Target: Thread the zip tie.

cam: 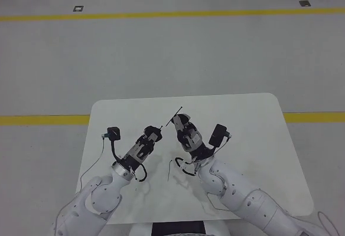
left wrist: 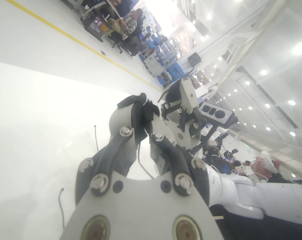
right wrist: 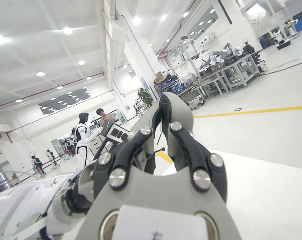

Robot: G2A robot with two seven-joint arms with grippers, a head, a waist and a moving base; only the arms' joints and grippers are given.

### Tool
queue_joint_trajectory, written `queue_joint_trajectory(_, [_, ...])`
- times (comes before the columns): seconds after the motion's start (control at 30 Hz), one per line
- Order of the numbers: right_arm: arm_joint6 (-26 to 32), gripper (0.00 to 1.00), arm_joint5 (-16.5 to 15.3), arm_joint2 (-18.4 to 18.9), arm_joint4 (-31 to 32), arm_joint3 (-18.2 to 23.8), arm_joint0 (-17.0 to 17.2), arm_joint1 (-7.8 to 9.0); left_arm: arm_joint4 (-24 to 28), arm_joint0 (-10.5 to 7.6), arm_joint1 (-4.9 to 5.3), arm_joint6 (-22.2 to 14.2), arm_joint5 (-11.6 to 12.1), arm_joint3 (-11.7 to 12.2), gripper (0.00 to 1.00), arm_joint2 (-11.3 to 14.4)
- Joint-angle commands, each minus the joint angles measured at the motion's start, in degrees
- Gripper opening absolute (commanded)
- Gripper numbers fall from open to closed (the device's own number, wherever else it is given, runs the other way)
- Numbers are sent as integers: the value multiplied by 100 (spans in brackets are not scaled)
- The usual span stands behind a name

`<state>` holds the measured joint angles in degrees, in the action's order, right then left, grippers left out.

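We see the right gripper pressed together on the tie. The strap runs between its pads, and a thin tip sticks out past the fingertips, held up above the table. The left gripper is just beside it, also closed. A short black tip pokes from its fingertips, and we judge this to be the tie's other end, though we cannot tell that for sure.

We judge the threading is not yet done, since the 2 tips are near each other but apart.

- **Alignment:** The free tip is thin and springy. If it comes in slightly off angle, it could slide past the head instead of entering the slot.
- **Grip:** Pushing harder could bow the strap or twist it between the pads.
- **Collision:** The 2 grippers could knock fingers, being so close.
- **Wrong target:** 2 loose ties lie on the table below and could be mistaken for the one being threaded.
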<state>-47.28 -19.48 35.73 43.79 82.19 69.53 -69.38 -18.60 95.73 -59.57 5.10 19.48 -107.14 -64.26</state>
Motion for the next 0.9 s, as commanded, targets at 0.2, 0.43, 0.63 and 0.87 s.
queue_joint_trajectory(0.2, [-642,0,0,-302,158,-454,-218,-101,0,0,0,0,0,0,0,0])
queue_joint_trajectory(0.43, [-808,0,0,-364,214,-485,-250,-117,0,0,0,0,0,0,0,0])
queue_joint_trajectory(0.63, [-705,0,69,-319,225,-468,-220,-121,0,0,0,0,0,0,0,0])
queue_joint_trajectory(0.87, [-887,0,112,-163,513,-554,-123,-227,0,0,0,0,0,0,0,0])
